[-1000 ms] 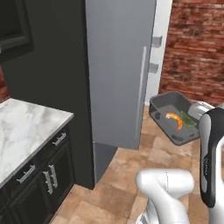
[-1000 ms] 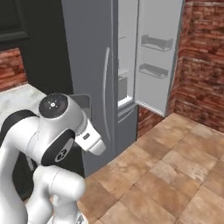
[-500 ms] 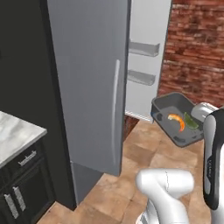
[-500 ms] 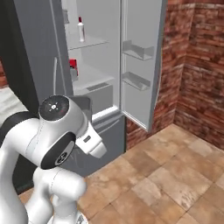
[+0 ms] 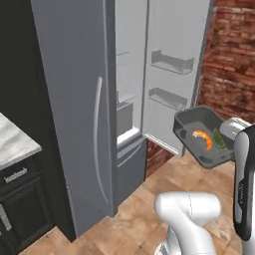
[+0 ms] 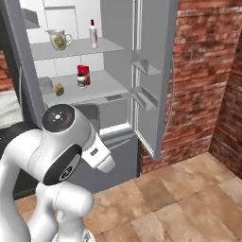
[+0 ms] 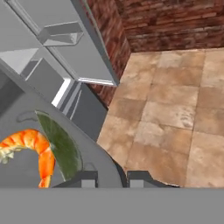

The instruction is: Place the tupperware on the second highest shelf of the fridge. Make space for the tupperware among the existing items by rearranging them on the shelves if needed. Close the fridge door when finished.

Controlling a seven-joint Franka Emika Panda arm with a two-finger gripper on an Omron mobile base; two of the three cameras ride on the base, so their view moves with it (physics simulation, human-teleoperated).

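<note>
The tupperware (image 5: 197, 124), dark grey with an orange shrimp-like piece and a green one inside, hangs in the air right of the fridge (image 5: 74, 99). My gripper (image 5: 224, 140) is shut on its right rim. In the hand view the gripper (image 7: 113, 179) pinches the rim of the tupperware (image 7: 19, 169). The fridge door (image 6: 156, 94) stands open. Inside, one of the shelves (image 6: 106, 46) carries a cream mug (image 6: 59, 38) and a red-capped white bottle (image 6: 93, 34). On the shelf below (image 6: 101, 85) stand a red box (image 6: 84, 72), a small jar (image 6: 82, 82) and a brownish lump (image 6: 58, 89).
The left fridge door (image 5: 94, 149) is open, with a dark cabinet and marble counter (image 5: 12, 147) to its left. A brick wall (image 6: 208, 71) runs behind and right of the open right door. Grey bins (image 5: 172, 62) line the door's inner face. Tiled floor (image 7: 175, 113) lies below.
The whole picture has shifted: the camera has swung around the fridge, and the open right side with its shelves now faces me. The tupperware stays in the shut gripper.
</note>
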